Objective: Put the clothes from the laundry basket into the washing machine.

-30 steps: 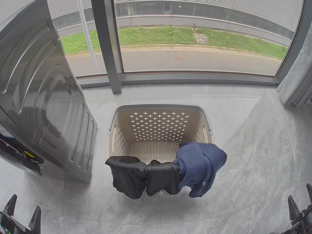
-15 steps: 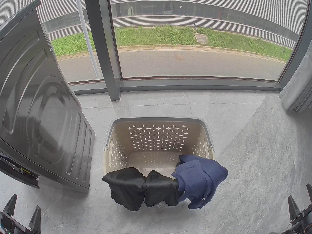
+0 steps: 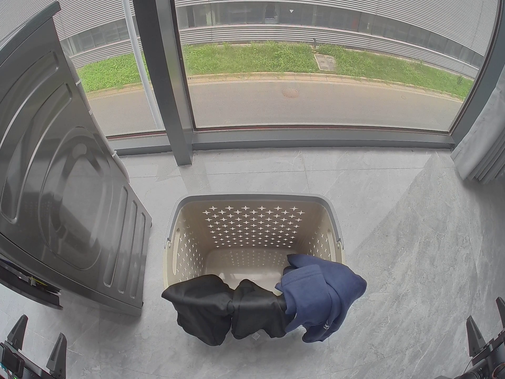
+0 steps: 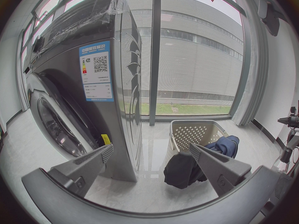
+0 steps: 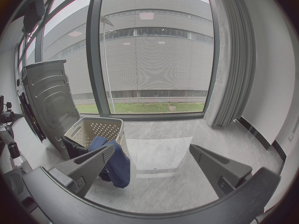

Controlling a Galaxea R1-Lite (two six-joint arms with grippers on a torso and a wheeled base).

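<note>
A beige laundry basket (image 3: 252, 226) stands on the floor in the middle of the head view. Over its near rim hang a black garment (image 3: 221, 309) and a blue garment (image 3: 318, 293). The dark grey washing machine (image 3: 63, 185) stands to the basket's left; its round door (image 4: 59, 128) faces the left wrist camera. My left gripper (image 3: 36, 340) is open, low at the near left, short of the machine. My right gripper (image 3: 486, 325) is open at the near right, away from the basket. The basket (image 4: 194, 133) (image 5: 93, 129), black garment (image 4: 180, 171) (image 5: 71, 147) and blue garment (image 4: 227, 143) (image 5: 116, 165) also show from both wrists.
A floor-to-ceiling window (image 3: 315, 53) with a dark frame post (image 3: 163, 69) runs behind the basket. A grey curtain (image 3: 484, 132) hangs at the far right. Bare grey tiled floor (image 3: 410, 248) spreads right of the basket.
The head view has shifted: basket, clothes and washing machine sit lower and nearer in the picture than a second ago. Both grippers keep their places, and the clothes hang as before.
</note>
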